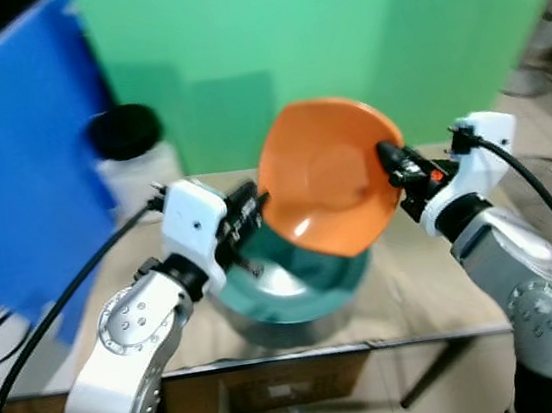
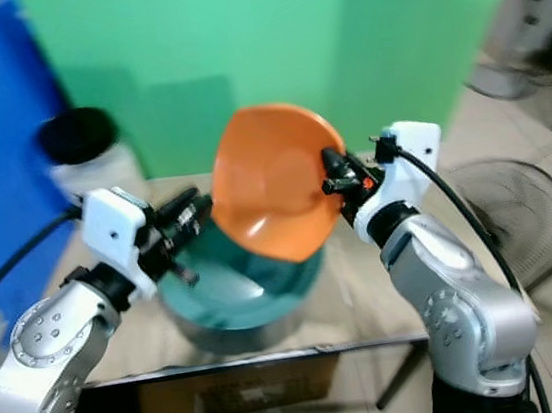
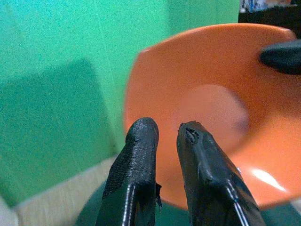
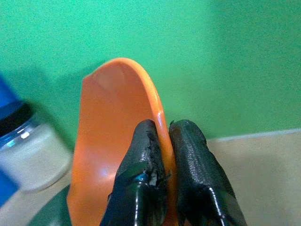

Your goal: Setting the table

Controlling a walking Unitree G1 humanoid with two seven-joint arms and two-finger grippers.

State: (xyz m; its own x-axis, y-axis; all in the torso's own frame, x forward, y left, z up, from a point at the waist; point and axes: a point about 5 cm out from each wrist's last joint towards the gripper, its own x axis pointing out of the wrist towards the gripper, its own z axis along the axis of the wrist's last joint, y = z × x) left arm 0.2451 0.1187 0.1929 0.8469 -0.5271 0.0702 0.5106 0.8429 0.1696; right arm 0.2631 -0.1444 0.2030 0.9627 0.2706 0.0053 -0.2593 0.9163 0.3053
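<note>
I am holding the glossy orange plastic bowl point(image 1: 328, 175) tilted up on its edge, its hollow facing the camera, in the air just above the dark teal round dish point(image 1: 290, 280) that is sitting on the beige table point(image 1: 437, 287). The right gripper point(image 4: 162, 141) is doing the holding: its jaws are clamped on the bowl's rim, one finger inside and one outside, at the side nearest my right arm. The left gripper point(image 3: 164, 136) is hovering just beside the opposite edge of the bowl; its jaws are nearly together with only a thin gap, and nothing is between them.

I judge the step to be lifting the bowl off the dish and placing it. To do this well, I am wanting a slow wrist turn to level it, because a pinch on one rim can slip. Behind, a white jar with black lid point(image 1: 128, 149) is standing near a blue board point(image 1: 26, 177).
</note>
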